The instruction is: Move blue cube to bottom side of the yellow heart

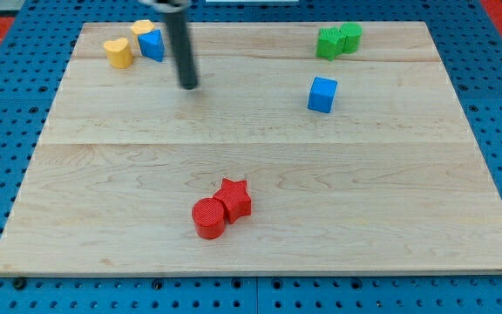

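The blue cube (pixel 322 94) sits on the wooden board at the view's upper right of centre. The yellow heart (pixel 118 52) sits near the view's top left. My tip (pixel 188 86) is moving fast just over the board to the right of and below the yellow heart, far to the left of the blue cube, touching no block. The rod rises from it toward the view's top edge.
A second blue block (pixel 152 44) and a yellow block (pixel 141 27) stand just right of the heart. Two green blocks (pixel 337 40) touch at the top right. A red star (pixel 234 198) and red cylinder (pixel 208 218) touch at bottom centre.
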